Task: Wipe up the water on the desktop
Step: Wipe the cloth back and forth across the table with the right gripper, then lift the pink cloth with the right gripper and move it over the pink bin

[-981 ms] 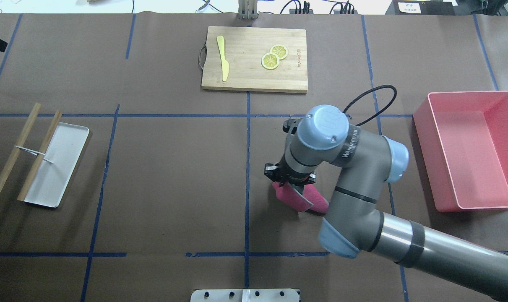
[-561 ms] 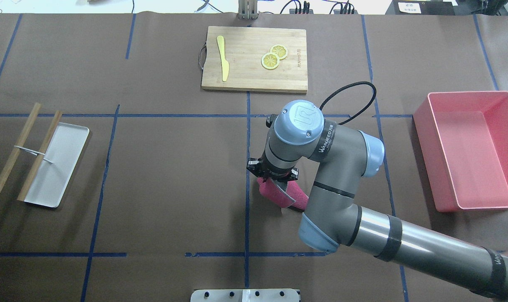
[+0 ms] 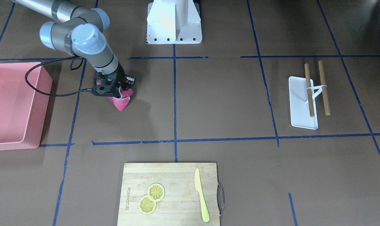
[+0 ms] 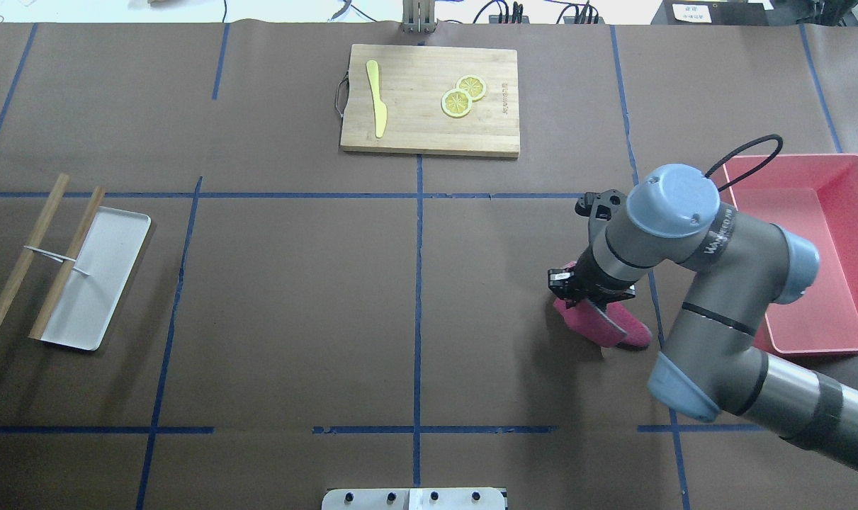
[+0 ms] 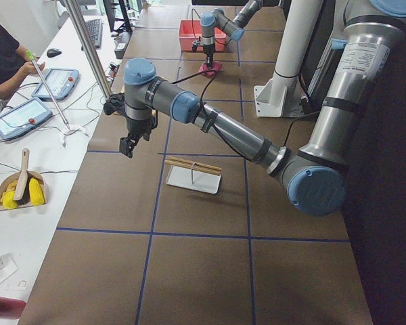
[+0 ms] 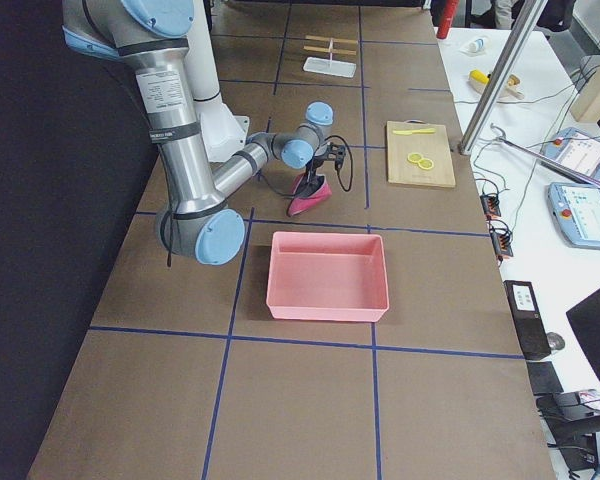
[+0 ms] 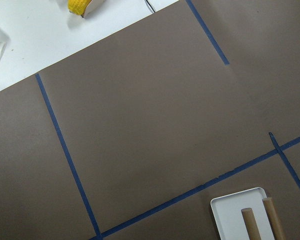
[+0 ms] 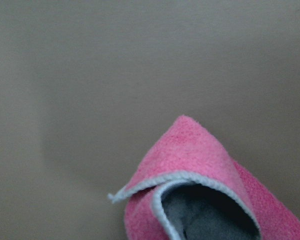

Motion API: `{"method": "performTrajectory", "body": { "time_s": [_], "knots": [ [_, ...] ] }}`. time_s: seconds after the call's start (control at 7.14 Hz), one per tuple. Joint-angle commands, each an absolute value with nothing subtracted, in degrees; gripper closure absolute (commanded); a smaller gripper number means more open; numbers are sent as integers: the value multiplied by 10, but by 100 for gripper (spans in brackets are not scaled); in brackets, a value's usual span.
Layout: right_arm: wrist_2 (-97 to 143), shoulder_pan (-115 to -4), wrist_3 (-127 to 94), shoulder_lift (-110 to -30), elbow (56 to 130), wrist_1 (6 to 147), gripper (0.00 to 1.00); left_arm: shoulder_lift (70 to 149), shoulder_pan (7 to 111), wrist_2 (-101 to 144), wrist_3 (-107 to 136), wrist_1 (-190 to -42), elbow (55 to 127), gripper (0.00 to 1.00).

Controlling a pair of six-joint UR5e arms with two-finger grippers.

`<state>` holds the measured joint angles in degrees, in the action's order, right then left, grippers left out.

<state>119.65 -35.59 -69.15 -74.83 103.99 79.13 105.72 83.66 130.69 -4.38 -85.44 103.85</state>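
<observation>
Our right gripper [image 4: 590, 297] is pinching a pink cloth [image 4: 604, 326] by its upper fold. The lower end of the cloth touches the desktop [image 4: 294, 297] in the right half, about midway between the near and the far edge. A pink bin [image 4: 825, 234] stands near, by the right edge; toward the left edge there is much open room. Our left gripper [image 5: 127, 145] hangs above the left end, its fingers spread wide

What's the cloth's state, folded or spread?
Folded. The cloth is pinched in the right gripper and doubled over; the right wrist view shows its hemmed edge curling round a hollow, not lying flat.
</observation>
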Motion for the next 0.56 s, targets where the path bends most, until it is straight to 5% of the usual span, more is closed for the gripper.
{"method": "performTrajectory", "body": {
  "time_s": [0.0, 0.42],
  "knots": [
    [1216, -385, -639, -811, 1077, 792, 100, 1057, 837, 1307, -44, -854, 1038, 0],
    [1297, -530, -635, -839, 1175, 826, 100, 1056, 837, 1307, -44, -854, 1041, 0]
  ]
}}
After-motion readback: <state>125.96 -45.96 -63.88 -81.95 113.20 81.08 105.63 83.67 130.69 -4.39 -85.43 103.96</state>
